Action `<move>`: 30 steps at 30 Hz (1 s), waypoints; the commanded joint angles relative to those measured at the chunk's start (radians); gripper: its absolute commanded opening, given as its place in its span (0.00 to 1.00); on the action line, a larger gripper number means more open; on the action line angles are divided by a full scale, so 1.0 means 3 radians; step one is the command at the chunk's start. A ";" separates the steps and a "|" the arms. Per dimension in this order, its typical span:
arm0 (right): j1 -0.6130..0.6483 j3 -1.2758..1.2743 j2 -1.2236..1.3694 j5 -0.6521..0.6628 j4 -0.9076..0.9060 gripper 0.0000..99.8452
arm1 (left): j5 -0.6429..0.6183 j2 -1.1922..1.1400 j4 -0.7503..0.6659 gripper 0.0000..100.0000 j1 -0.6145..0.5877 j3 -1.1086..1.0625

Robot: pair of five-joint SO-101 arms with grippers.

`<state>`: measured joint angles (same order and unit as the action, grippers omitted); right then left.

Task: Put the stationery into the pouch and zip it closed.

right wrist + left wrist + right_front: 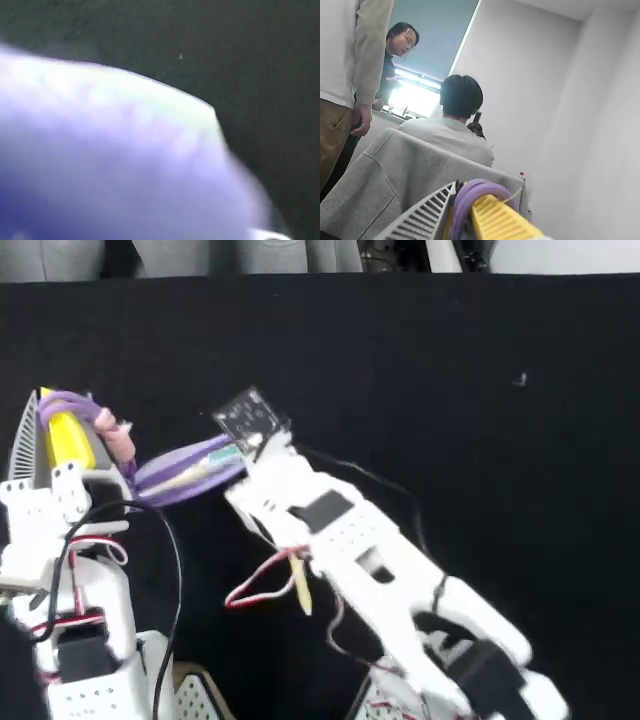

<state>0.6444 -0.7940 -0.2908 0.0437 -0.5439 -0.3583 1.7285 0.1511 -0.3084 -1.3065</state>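
Observation:
The purple pouch (185, 475) hangs lifted over the black table, stretched between the two arms. My left gripper (72, 432) at the far left is shut on the pouch's left end; purple fabric (475, 196) is pinched between its grey ribbed finger (422, 217) and yellow finger (502, 222). A green and white item (218, 457) shows in the pouch's mouth near its right end. My right gripper (252, 443) sits at that right end, touching or just above it. The pouch's pale purple surface (115, 165) lies very close under the right wrist camera.
The black table cloth (450, 370) stretches wide to the right and back. Red wires (255, 585) and a pale yellow stick (301, 590) lie under the right arm. A black cable (175, 560) loops beside the left arm's base. The table's far edge (320, 276) runs along the top.

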 commanded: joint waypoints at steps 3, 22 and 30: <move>-0.0312 0.0350 0.0872 -0.0041 -0.0005 0.27 | -0.0015 0.0020 -0.0066 0.03 -0.0023 0.0018; -0.0338 0.0800 0.0621 -0.0245 -0.1754 0.27 | -0.0010 0.0005 -0.0077 0.03 -0.0023 0.0018; -0.0338 0.0627 -0.0141 -0.0235 -0.1805 0.27 | -0.0010 -0.0604 -0.0465 0.03 -0.0023 0.0049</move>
<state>0.5754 -0.5378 -0.2493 -0.0100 -1.0503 -0.3583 1.6517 0.1158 -0.3099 -1.3065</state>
